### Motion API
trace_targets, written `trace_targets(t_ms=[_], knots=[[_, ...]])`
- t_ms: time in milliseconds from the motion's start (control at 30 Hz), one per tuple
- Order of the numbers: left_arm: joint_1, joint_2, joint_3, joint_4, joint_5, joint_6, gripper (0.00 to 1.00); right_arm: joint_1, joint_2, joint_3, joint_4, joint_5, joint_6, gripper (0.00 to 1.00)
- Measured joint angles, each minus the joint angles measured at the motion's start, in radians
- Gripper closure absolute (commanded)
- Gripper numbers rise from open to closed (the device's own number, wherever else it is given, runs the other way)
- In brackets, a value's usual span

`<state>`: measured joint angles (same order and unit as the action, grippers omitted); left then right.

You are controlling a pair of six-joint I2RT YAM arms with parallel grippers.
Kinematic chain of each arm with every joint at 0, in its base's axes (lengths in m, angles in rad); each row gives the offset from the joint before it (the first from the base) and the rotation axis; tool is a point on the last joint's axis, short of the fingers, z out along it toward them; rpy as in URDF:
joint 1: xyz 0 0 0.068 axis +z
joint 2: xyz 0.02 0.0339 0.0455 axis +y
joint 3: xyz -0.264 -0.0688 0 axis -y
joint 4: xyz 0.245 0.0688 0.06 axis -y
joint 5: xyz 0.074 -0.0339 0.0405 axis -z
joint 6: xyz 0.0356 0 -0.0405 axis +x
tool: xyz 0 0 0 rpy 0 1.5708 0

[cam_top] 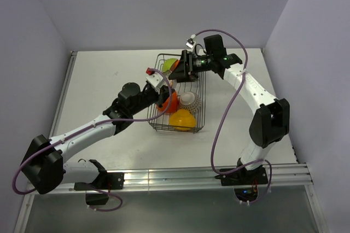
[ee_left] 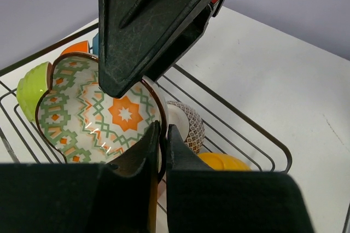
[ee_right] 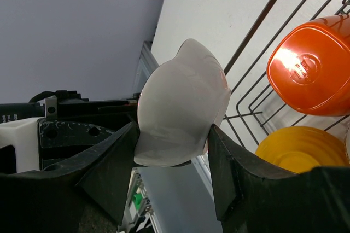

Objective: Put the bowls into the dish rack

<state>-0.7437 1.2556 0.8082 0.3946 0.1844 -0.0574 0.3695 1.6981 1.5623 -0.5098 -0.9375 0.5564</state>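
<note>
White outside, orange-and-green star inside: scalloped bowl (ee_left: 104, 118) in mid-air above the dish rack (ee_left: 251, 126), between two grippers.

Pinched at the near rim by the left gripper (ee_left: 163, 130), pressed together on the thin wall; flanked across its belly by the right gripper (ee_right: 172, 129), jaws either side, contact or gap impossible to tell. Looks glazed and rigid, so probably light yet slick and chippable; likely to pivot under a one-point rim pinch. Best taken across the rounded body below the scallops, not on a scallop tip. Lying in the rack: orange bowl (ee_right: 311, 63), yellow bowl (ee_right: 301, 151), green bowl (ee_left: 33, 88), patterned bowl (ee_left: 191, 129); no knocking them on lowering.
</note>
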Motion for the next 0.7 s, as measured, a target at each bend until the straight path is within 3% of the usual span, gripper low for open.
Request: trace_targets(t_ms=[100, 133, 433, 700], knots=[[0.001, 0.000, 0.000, -0.014, 0.000, 0.013, 0.87, 0.000, 0.007, 0.000, -0.005, -0.006, -0.002, 1.00], [0.001, 0.000, 0.000, -0.018, 0.000, 0.014, 0.80, 0.000, 0.008, 0.000, -0.007, -0.007, -0.002, 1.00], [0.001, 0.000, 0.000, -0.027, 0.013, 0.016, 0.54, 0.001, 0.010, 0.000, -0.007, -0.022, -0.023, 1.00], [0.001, 0.000, 0.000, -0.050, 0.021, 0.016, 0.47, 0.001, 0.011, 0.001, -0.008, -0.022, -0.032, 1.00]])
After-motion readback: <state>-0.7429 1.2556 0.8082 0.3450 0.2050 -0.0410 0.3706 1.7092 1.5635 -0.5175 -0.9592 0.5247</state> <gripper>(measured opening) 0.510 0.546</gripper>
